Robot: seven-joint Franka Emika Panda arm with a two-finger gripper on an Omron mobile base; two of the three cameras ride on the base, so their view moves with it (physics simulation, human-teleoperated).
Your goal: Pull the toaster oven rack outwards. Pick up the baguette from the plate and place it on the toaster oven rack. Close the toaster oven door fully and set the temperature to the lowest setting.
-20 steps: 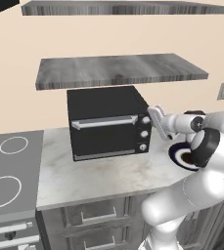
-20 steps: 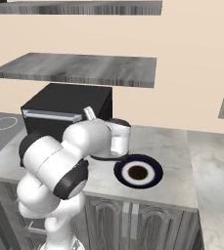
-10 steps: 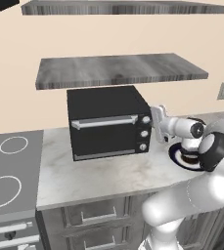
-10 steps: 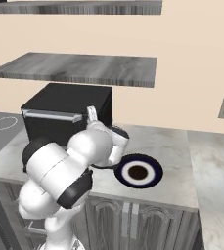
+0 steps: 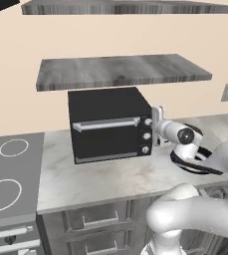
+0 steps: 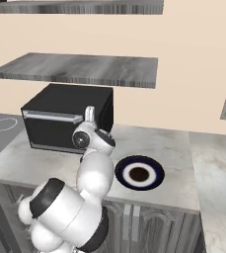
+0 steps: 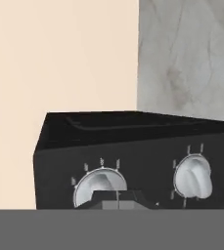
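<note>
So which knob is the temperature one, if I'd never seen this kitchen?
Find the black toaster oven on the marble counter under the grey shelf. Down the right edge of its front runs a column of three small round knobs. The temperature knob is the topmost, level with the door's silver handle, right by the closed gripper.

Left base view: camera behind arm, left side, faces forward and down over tabletop [image 5: 100,179]; toaster oven [image 5: 109,124] front seen mid-distance. Right base view: camera behind arm, right side, same oven [image 6: 67,118] seen obliquely, plate [image 6: 139,172] nearer. Both share oven, tabletop, wall shelves. Hand view: very close to oven knob panel [image 7: 147,171], rolled sideways; two knobs visible.
</note>
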